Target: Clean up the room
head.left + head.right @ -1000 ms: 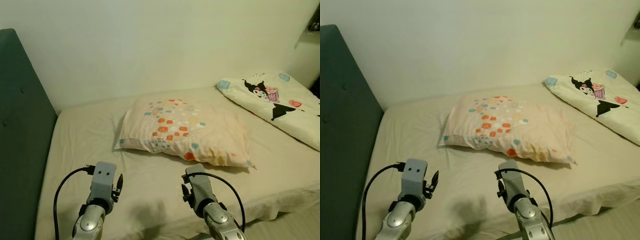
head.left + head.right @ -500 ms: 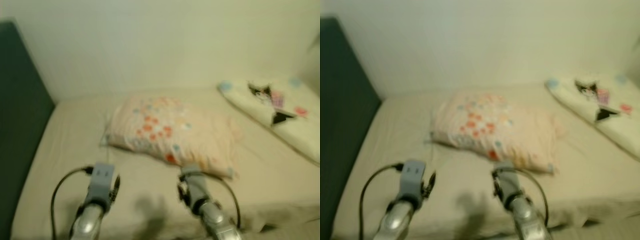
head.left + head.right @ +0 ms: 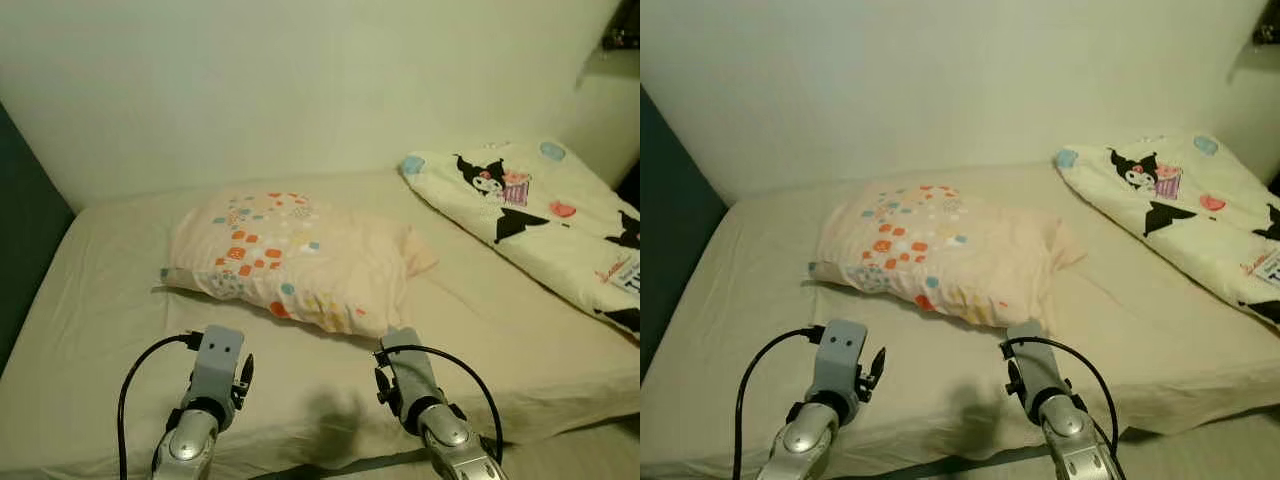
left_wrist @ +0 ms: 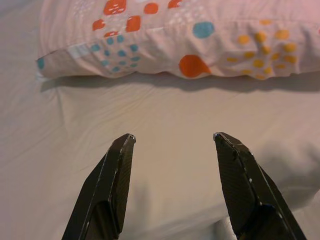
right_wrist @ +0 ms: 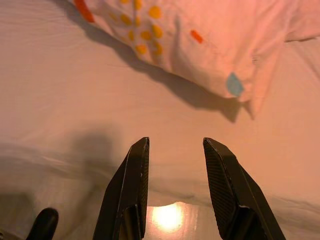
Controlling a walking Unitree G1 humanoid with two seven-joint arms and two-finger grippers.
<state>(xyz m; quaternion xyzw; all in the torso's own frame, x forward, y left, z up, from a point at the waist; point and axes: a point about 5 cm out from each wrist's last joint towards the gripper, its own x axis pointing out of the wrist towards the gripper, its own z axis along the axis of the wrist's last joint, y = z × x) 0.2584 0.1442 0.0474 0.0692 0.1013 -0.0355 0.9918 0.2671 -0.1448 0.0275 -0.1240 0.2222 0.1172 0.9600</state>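
Peach cotton pillow with coloured dots (image 3: 290, 260) is lying mid-bed on the beige sheet (image 3: 110, 330), ahead of us; wrist views are showing the left gripper (image 4: 172, 137) and right gripper (image 5: 175, 142) spread, empty; we should be reaching both under its near edge

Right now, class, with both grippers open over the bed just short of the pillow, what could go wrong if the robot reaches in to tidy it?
1. The pillow is soft and limp; an open left gripper could pinch only a fold of its case, so it may sag or slip.
2. The right gripper hovers low over the loose sheet and might snag it instead.
3. Dragging the pillow sideways could bunch the cartoon-print quilt.
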